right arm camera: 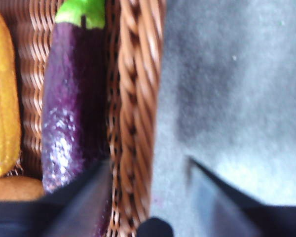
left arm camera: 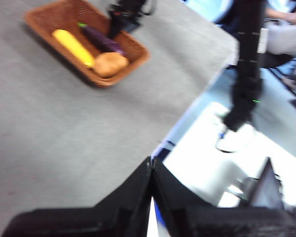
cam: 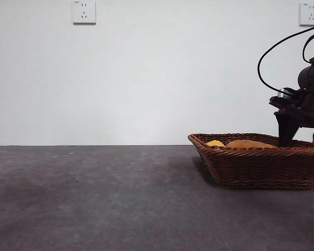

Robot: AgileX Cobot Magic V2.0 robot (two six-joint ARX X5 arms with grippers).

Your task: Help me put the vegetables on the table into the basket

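The wicker basket (cam: 256,168) stands on the table (cam: 94,198) at the right. In the left wrist view the basket (left arm camera: 135,58) holds the yellow corn (left arm camera: 74,47), the purple eggplant (left arm camera: 101,38) and the brown potato (left arm camera: 110,64). My right gripper (cam: 288,130) hangs over the basket's right end. In the right wrist view it (right arm camera: 145,168) is open and empty, with its jaws astride the rim (right arm camera: 138,108), beside the eggplant (right arm camera: 71,113), corn (right arm camera: 2,108) and potato (right arm camera: 15,187). My left gripper (left arm camera: 151,197) is shut and empty, far from the basket, above the table's edge.
Two wall sockets (cam: 83,11) (cam: 310,13) sit high on the white wall. The table's edge (left arm camera: 187,118) runs near my left gripper, with floor beyond. A black stand (left arm camera: 246,64) and a seated person (left arm camera: 286,24) are off the table.
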